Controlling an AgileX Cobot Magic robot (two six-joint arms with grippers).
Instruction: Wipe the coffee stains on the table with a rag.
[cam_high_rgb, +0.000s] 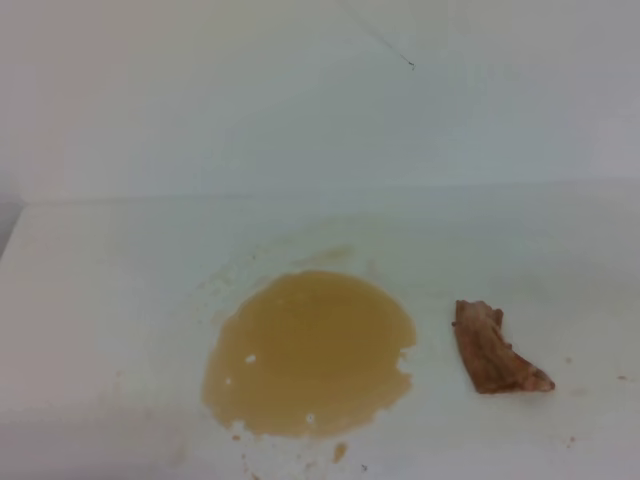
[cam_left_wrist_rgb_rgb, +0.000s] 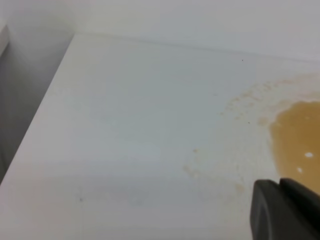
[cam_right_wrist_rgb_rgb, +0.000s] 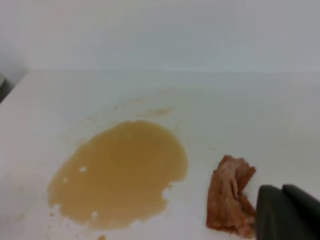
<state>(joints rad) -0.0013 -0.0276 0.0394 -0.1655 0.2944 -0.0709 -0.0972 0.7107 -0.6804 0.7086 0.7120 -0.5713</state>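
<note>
The table (cam_high_rgb: 100, 300) is wide, white and smooth, so the stains (cam_high_rgb: 310, 352) sit on it as one rounded tan puddle near the middle, with faint specks at its far edge. The rag (cam_high_rgb: 495, 352), a small wrinkled reddish-brown scrap, lies dry just right of the puddle, within reach of the right gripper (cam_right_wrist_rgb_rgb: 287, 212), whose jaws are together and empty. The left gripper (cam_left_wrist_rgb_rgb: 285, 207) hangs by the puddle's left; its jaws look together, though I cannot tell.
</note>
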